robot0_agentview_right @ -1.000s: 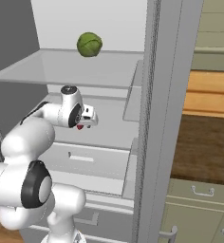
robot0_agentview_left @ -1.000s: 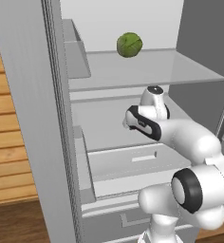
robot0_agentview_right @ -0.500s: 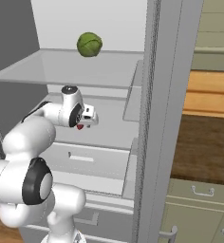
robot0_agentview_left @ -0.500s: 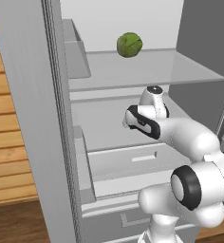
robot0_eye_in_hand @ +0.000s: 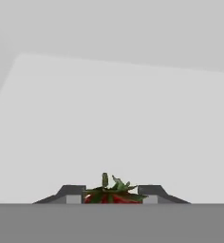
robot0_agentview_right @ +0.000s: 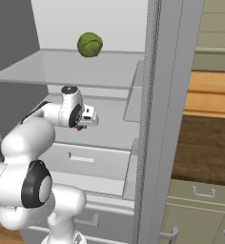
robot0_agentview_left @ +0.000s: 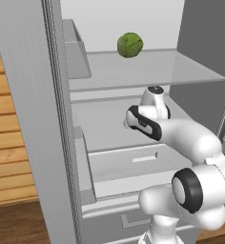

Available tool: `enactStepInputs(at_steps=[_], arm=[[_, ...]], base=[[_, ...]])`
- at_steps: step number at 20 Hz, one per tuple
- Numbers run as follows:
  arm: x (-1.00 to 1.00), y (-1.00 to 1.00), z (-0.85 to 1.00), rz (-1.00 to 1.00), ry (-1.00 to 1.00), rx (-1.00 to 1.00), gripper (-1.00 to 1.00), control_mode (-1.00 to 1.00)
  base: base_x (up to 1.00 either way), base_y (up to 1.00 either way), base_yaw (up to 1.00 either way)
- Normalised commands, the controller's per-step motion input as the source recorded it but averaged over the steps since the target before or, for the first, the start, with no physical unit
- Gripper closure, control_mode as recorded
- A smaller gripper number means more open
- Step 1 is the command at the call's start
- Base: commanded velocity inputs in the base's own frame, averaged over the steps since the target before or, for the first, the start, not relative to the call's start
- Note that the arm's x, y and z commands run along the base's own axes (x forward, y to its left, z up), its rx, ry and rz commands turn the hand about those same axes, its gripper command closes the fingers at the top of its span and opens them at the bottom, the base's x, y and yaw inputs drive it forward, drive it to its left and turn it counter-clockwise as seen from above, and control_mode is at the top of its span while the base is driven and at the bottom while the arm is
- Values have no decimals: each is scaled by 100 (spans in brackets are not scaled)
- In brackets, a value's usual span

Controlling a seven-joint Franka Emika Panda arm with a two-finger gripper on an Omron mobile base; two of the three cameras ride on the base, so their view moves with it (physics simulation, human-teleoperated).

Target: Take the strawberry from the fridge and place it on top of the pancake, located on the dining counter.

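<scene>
The fridge (robot0_agentview_left: 52,143) stands open, and my arm reaches onto its middle white shelf (robot0_agentview_right: 114,128). The strawberry (robot0_eye_in_hand: 112,193), red with a green leafy cap, sits between my two dark fingertips at the bottom of the hand view. My gripper (robot0_eye_in_hand: 112,195) is shut on it. In the right base view the strawberry (robot0_agentview_right: 79,127) peeks out red just below the hand, low over the shelf. The hand (robot0_agentview_left: 133,119) hides the berry in the left base view. The pancake and the dining counter are out of view.
A round green leafy ball (robot0_agentview_left: 130,45) rests on the glass shelf (robot0_agentview_left: 148,71) above my hand. Two drawers (robot0_agentview_left: 128,167) sit below the middle shelf. The open door (robot0_agentview_right: 167,119) stands to the right, with a wooden countertop and pale cabinets (robot0_agentview_right: 200,200) beyond.
The gripper has closed on the strawberry. The arm has stayed in the same place on the middle shelf.
</scene>
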Motion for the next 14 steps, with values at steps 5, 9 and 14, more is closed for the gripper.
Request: enactStepInputs(at_steps=[5,9,14], arm=[[-25,-3,0,-3,-2,0,100,-100],[-58,-8,5,-9,-10,0,100,-100],[-45,-2,31,-9,-1,0,100,-100]], base=[[0,0,0],[0,0,0],[0,0,0]])
